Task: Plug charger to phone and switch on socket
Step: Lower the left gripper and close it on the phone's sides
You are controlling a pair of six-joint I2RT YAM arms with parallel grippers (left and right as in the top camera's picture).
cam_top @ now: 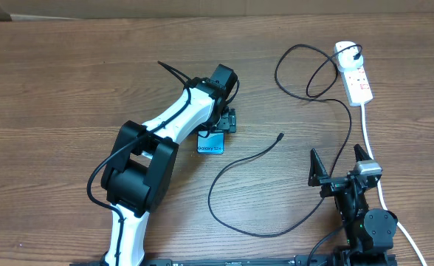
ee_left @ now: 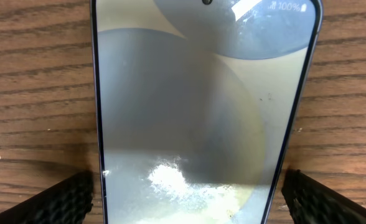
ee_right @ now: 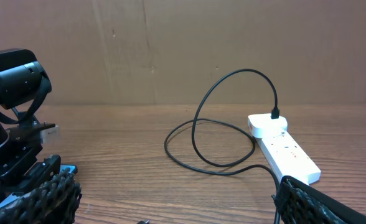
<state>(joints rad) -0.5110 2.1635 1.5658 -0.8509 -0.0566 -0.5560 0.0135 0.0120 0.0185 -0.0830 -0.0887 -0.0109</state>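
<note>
Phone (ee_left: 201, 112), a slim glossy slab with rounded corners, lies flat on the grained wooden table (cam_top: 69, 81), its long axis running away from the arms' bases and the "Galaxy S24" end nearest them. The left gripper (ee_left: 188, 186) has its ribbed black fingers (ee_left: 65, 199) spread along the phone's long edges (contact unclear). The right gripper (cam_top: 340, 164) gapes empty near the thin black charger (cam_top: 209, 193), plugged into the white socket (cam_top: 355, 74).
</note>
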